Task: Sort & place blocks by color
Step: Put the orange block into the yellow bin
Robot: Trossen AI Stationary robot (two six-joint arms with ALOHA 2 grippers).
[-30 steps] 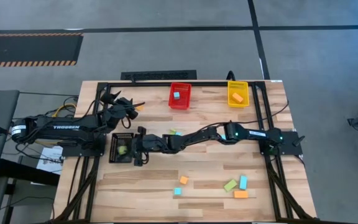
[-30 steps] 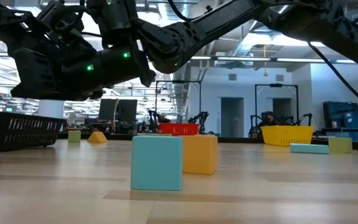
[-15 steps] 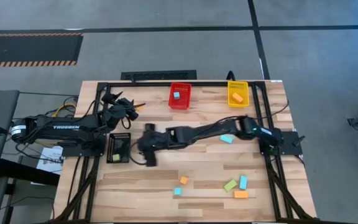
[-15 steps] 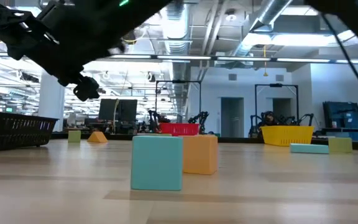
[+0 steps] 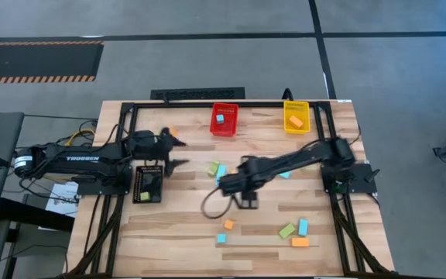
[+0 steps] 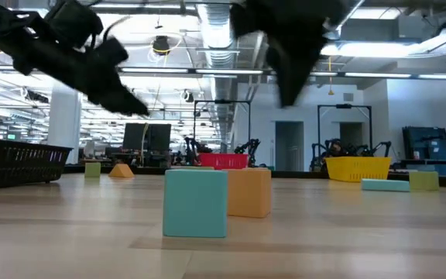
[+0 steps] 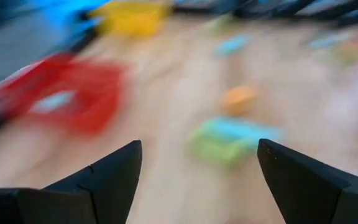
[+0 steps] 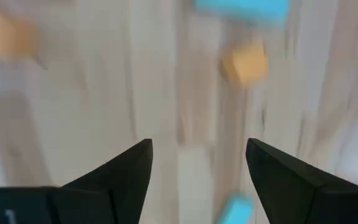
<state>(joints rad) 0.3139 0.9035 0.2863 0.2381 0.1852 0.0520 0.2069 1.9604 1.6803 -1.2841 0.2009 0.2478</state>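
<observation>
Loose blocks lie flat on the table: a lime green and a light blue one (image 5: pixel 217 169) at the middle, a light blue one (image 5: pixel 285 174), an orange (image 5: pixel 228 225) and a light blue cube (image 5: pixel 221 239) near the front, and three (image 5: pixel 294 232) at the near right. My left gripper (image 5: pixel 178 152) hangs open beside the black bin (image 5: pixel 148 184), near a small orange block (image 5: pixel 173 132). My right gripper (image 5: pixel 231 187) is open over the table's middle, above the bare wood; in its wrist view (image 8: pixel 197 168) an orange block (image 8: pixel 244 65) lies ahead. Neither holds anything.
The red bin (image 5: pixel 224 118) holds a light blue block and the yellow bin (image 5: pixel 296 116) an orange one, both at the far edge. The black bin holds a lime green block. A dark frame (image 5: pixel 207 105) runs around the table. A cable loop (image 5: pixel 210 206) trails by my right gripper.
My right gripper has swung fast from over the black bin toward the table's right, to above the middle of the table. My left gripper has moved a little toward the near edge and the right, and has turned about.
</observation>
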